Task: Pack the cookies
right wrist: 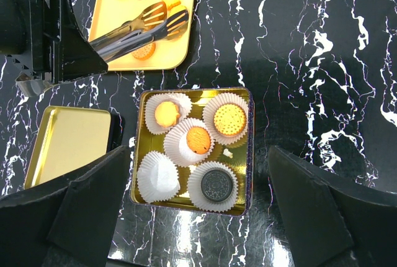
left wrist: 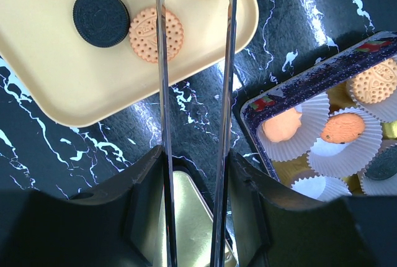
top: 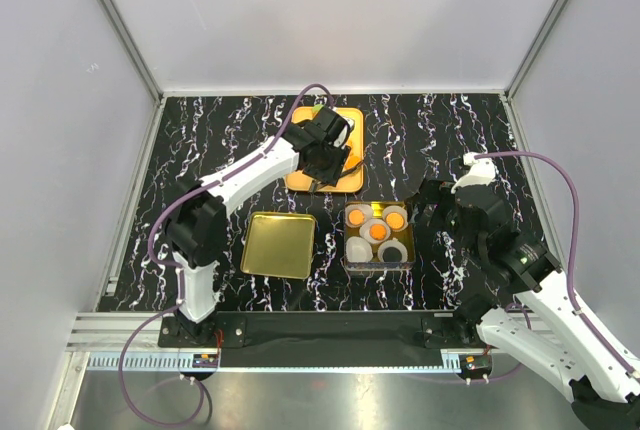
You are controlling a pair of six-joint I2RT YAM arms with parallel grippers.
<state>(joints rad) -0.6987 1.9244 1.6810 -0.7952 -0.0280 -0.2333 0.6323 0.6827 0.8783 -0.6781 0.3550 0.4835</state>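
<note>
— What colour is the table?
— Black, veined white like marble. The far tray is yellow-orange.
— And the cookies?
— Mostly orange, one pink, some black. The paper cups are white. The tin is gold inside with a dark blue rim, and the lid to its left is gold.

Cookies: three orange, one black, flat in paper cups inside tin; rest loose on tray beyond tin.

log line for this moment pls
left gripper: part open on slotted metal tongs over yellow tray | right gripper: open near square gold tin | cups: four hold cookies, one white paper cup empty
</note>
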